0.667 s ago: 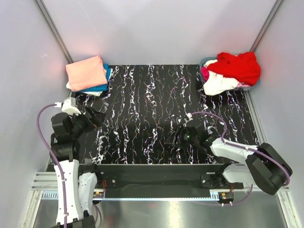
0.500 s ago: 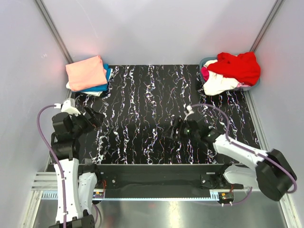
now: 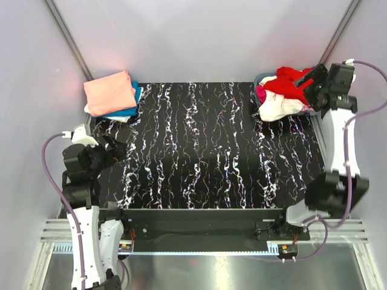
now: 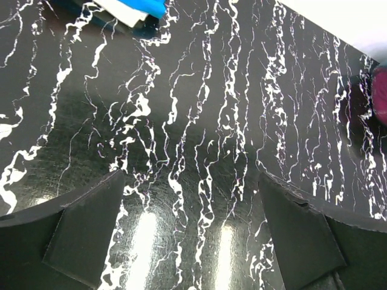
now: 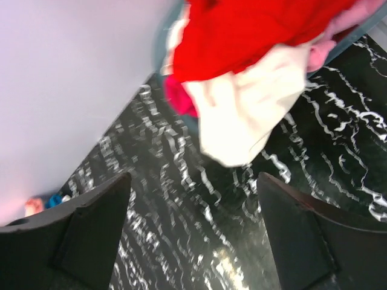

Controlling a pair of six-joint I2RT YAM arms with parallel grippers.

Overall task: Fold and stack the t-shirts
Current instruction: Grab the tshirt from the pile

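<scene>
While the right claw [image 5: 193, 181] hangs spread wide and empty, the bright red t-shirt [image 5: 254, 30] lies just ahead of it, heaped over a cream shirt [image 5: 242, 115] in the basket [image 3: 261, 77]. Pinch one red fold only, perhaps a hem (blur hides it); the left claw [image 4: 190, 181] gapes empty too.

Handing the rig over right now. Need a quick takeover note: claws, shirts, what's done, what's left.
Left claw: open, empty, over the black marbled table.
Right claw: open, empty, at the grey-blue basket, facing the bright red cotton t-shirt; nothing grasped yet.
Done: folded stack in the far-left corner, with the salmon-pink t-shirt on top, the blue t-shirt under it and a white garment lowest.
Left: the red one, the cream t-shirt and the magenta t-shirt lie unfolded in the basket.
</scene>
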